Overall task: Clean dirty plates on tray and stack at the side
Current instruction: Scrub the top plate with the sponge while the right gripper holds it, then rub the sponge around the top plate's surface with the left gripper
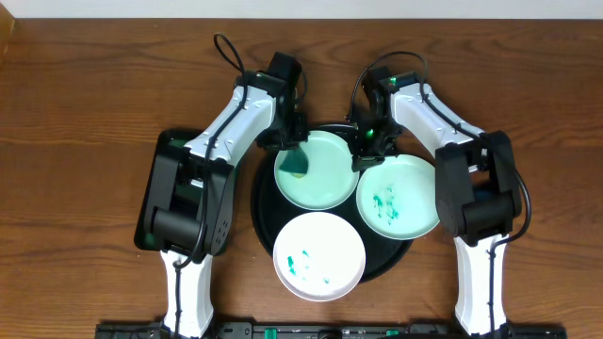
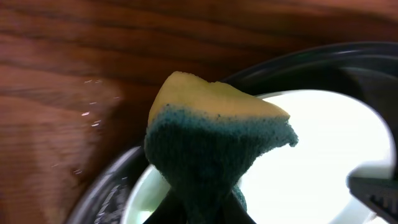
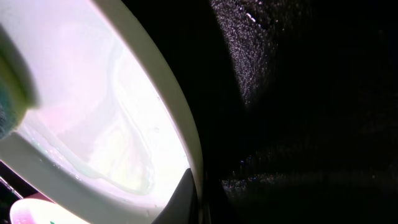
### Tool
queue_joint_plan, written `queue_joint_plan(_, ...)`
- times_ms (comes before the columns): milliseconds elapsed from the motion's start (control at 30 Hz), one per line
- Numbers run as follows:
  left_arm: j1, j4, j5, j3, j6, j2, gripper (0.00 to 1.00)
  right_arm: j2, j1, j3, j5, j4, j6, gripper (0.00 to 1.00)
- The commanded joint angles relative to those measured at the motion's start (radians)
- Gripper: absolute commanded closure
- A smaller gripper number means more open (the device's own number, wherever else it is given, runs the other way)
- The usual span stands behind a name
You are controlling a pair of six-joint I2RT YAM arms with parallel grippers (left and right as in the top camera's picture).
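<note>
A brown wooden table (image 1: pixel 75 94) with a strong grain fills the overhead view. Just above centre there's a sponge (image 1: pixel 297 165), yellow on one face, teal-green on the other. Close up in the left wrist view, it is squeezed into a wedge, green side towards the camera. A dark-green rectangular tray (image 1: pixel 146 188) lies at the left, mostly covered.

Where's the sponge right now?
From overhead, the sponge is pinched in the left tool, at the left side of the back plate on the black tray.
</note>
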State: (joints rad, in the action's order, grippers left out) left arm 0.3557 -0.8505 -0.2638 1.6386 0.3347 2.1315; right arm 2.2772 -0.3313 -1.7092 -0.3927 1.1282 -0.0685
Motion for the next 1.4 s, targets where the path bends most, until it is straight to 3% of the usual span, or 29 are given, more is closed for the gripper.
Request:
queue_joint_plan(0,0.024,0.016,-0.087,0.031,-0.021,0.019,0.92,0.038,0.012,0.011,0.068,0.012,-0.001,0.99)
queue_joint_plan(400,0.113,0.018,-0.267,0.031,-0.048,0.105,0.92,0.038,0.012,0.011,0.068,0.027,-0.005,0.99)
queue_joint_plan(600,0.128,-0.069,-0.334,0.031,-0.099,0.116,0.92,0.038,0.012,0.011,0.068,0.028,-0.005,0.99)
queue_joint_plan(800,0.11,-0.23,-0.138,0.031,-0.1,0.116,0.92,0.038,0.012,0.011,0.068,0.029,-0.005,0.99)
queue_joint_plan(933,0.073,-0.256,-0.01,0.031,-0.061,0.116,0.92,0.038,0.012,0.011,0.068,0.031,-0.005,0.99)
queue_joint_plan(1367,-0.109,-0.168,-0.008,0.031,-0.024,0.116,0.92,0.038,0.01,0.011,0.079,0.043,-0.005,0.99)
